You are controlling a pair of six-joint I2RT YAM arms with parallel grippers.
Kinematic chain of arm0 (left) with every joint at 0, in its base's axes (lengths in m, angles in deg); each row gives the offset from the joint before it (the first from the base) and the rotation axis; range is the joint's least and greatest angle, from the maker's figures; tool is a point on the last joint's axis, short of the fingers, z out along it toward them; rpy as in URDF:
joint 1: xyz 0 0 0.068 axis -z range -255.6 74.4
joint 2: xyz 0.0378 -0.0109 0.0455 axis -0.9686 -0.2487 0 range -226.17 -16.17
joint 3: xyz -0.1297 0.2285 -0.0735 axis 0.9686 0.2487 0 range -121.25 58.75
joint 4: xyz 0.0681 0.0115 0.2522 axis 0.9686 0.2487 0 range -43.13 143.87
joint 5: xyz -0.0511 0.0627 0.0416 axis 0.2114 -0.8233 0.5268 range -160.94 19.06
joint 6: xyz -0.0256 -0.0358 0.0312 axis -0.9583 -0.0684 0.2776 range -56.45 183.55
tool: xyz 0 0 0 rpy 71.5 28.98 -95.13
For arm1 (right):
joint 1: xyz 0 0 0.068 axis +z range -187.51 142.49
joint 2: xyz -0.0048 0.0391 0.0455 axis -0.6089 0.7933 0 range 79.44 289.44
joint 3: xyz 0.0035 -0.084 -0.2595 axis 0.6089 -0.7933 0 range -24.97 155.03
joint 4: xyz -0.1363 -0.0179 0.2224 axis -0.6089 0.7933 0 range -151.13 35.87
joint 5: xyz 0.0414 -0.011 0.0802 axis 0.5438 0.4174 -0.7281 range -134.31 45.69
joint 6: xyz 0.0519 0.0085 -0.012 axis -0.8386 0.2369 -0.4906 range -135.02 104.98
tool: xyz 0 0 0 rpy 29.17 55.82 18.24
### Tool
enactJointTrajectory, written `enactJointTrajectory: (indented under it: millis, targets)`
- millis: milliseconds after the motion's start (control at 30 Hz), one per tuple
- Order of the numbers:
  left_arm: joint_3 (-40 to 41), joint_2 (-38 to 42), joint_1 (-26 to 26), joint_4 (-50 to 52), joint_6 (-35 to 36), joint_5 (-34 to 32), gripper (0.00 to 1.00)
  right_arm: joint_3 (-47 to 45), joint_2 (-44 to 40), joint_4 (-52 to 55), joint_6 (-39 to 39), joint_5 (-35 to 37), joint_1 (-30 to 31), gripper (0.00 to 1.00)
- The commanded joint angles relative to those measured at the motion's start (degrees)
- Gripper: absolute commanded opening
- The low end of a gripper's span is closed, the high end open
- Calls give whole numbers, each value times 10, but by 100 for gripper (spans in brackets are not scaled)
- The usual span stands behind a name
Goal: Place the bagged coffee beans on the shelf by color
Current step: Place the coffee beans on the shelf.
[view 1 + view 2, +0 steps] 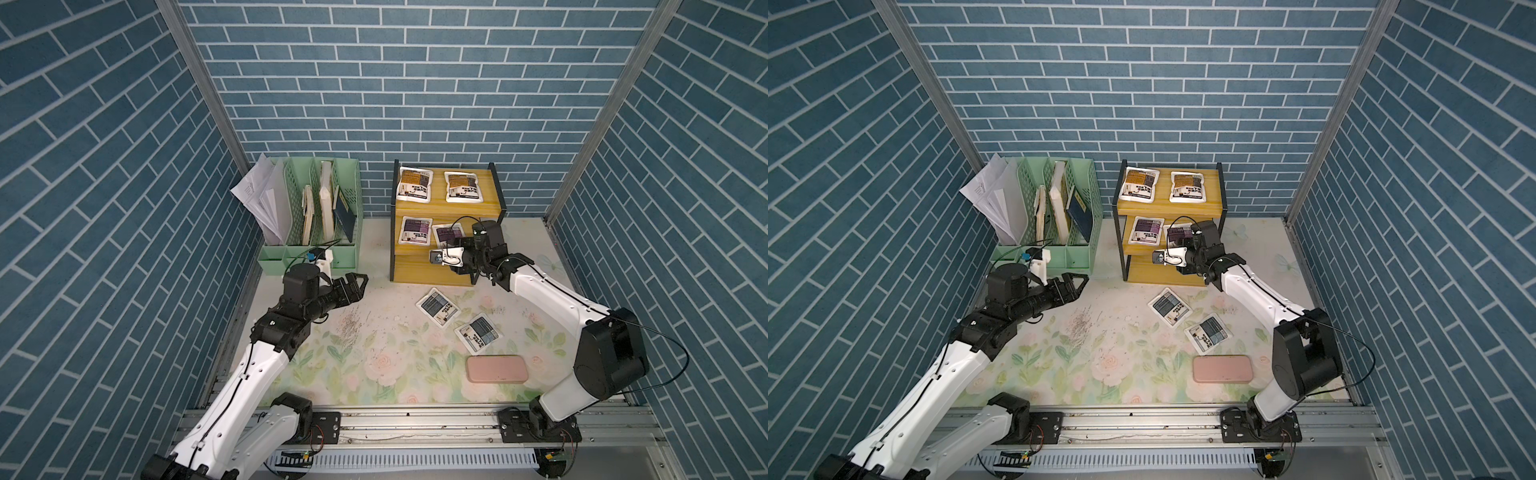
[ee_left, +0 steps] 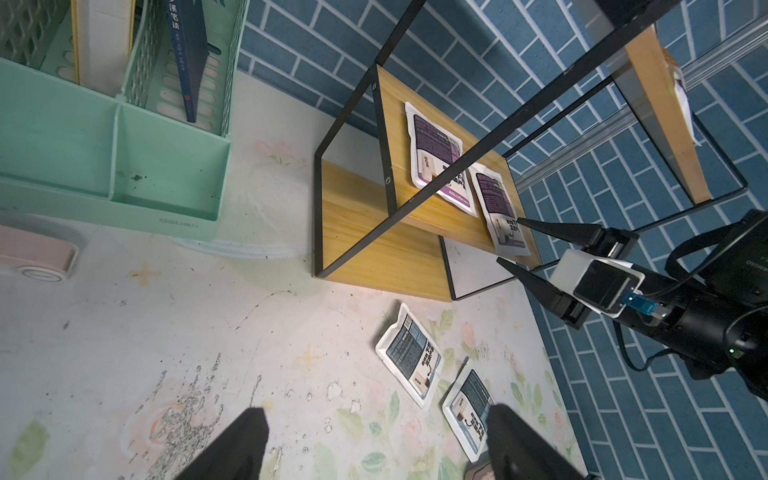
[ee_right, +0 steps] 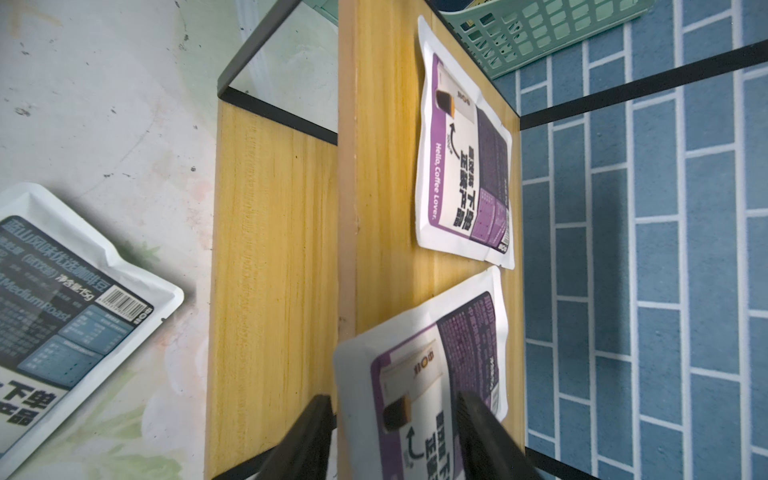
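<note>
shelf (image 1: pixel 449 206): right of the file organizer (image 1: pixel 274 257)
top-tier pouches (image 1: pixel 416 184): side by side
middle-tier pouches (image 1: pixel 414 230): side by side
tabletop pouches (image 1: pixel 437 306): before the shelf
flat case (image 1: pixel 496 368): before those pouches

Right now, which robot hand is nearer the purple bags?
Right. The right gripper is open around one purple bag on the shelf; the left gripper hangs far off, by the green organizer.

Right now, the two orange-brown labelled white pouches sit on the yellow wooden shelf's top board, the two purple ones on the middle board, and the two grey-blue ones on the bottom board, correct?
Not quite: the two grey-blue labelled white pouches lie on the floral table in front of the yellow wooden shelf, not on its bottom board, as both top views show. The rest is right.
</note>
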Motion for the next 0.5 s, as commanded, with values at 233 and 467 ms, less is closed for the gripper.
enactJointTrajectory:
  millis: [233,467]
  targets:
    - [-2,6,2,6,9,-6,88,35,13,-17,-7,-9,-2,53]
    - [28,6,2,-22,-2,20,86,13,-54,15,-117,-59,2,80]
